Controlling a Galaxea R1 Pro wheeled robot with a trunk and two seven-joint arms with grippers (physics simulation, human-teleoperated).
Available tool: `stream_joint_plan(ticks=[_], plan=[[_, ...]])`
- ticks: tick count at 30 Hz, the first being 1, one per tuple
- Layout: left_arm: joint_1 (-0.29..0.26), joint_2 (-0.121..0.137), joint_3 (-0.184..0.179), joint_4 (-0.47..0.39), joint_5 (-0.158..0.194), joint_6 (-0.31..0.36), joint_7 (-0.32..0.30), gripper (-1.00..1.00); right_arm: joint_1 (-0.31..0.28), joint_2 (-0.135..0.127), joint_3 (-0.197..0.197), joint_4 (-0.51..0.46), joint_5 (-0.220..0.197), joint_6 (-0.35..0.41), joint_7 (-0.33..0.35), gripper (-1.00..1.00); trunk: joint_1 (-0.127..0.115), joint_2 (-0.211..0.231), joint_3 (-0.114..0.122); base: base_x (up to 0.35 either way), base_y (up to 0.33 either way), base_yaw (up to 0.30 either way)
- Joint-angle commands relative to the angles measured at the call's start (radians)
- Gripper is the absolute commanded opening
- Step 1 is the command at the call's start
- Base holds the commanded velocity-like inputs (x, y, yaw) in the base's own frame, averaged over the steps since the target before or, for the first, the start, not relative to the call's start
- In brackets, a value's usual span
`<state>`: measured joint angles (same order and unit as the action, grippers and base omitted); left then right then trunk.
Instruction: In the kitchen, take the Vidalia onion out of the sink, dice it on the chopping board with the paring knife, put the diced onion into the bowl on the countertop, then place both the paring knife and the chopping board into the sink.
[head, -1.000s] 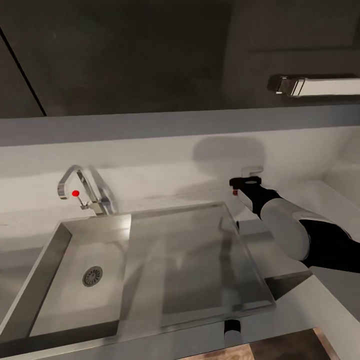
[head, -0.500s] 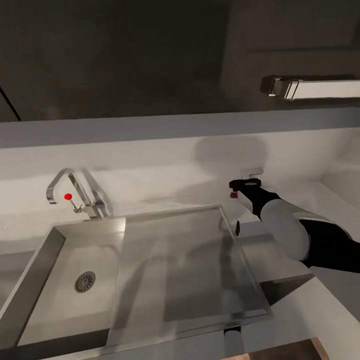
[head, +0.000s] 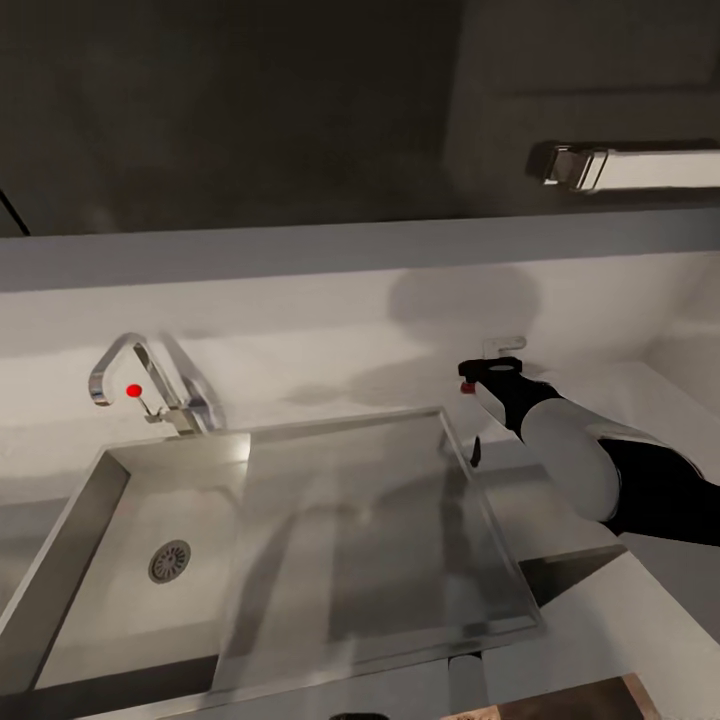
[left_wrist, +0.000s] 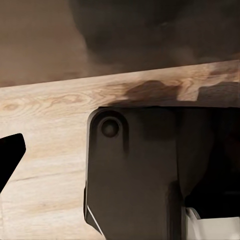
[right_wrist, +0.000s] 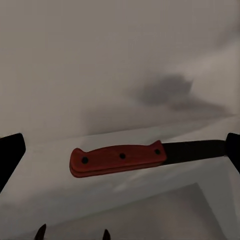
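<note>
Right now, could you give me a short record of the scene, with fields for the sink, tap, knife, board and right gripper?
sink: grey steel basin, round drain, flat drainboard beside it
tap: chrome, red knob, behind the basin
paring knife: reddish handle, dark blade, lies across between the right gripper's fingertips; grip cannot be told
right gripper: beyond the drainboard's far corner
chopping board: not in view

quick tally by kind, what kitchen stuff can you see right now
paring knife: 1
chopping board: 0
sink: 1
tap: 1
drain: 1
total: 4
</note>
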<state>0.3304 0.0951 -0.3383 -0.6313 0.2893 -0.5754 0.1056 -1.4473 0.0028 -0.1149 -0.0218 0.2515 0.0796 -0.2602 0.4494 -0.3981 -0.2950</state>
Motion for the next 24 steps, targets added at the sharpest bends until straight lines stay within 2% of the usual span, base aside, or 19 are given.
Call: stream_joint_plan(ticks=[1, 24], plan=[[0.000, 0.002, -0.008, -0.002, 0.004, -0.002, 0.011, 1.00, 0.000, 0.000, -0.008, -0.001, 0.011, 0.006, -0.002, 1.00, 0.001, -0.002, -0.003, 0.000, 0.000, 0.000], [0.000, 0.002, -0.008, 0.007, 0.004, -0.001, 0.010, 1.00, 0.022, 0.000, -0.008, -0.003, -0.013, 0.002, -0.001, 1.00, 0.001, -0.002, -0.037, 0.000, 0.000, 0.000]])
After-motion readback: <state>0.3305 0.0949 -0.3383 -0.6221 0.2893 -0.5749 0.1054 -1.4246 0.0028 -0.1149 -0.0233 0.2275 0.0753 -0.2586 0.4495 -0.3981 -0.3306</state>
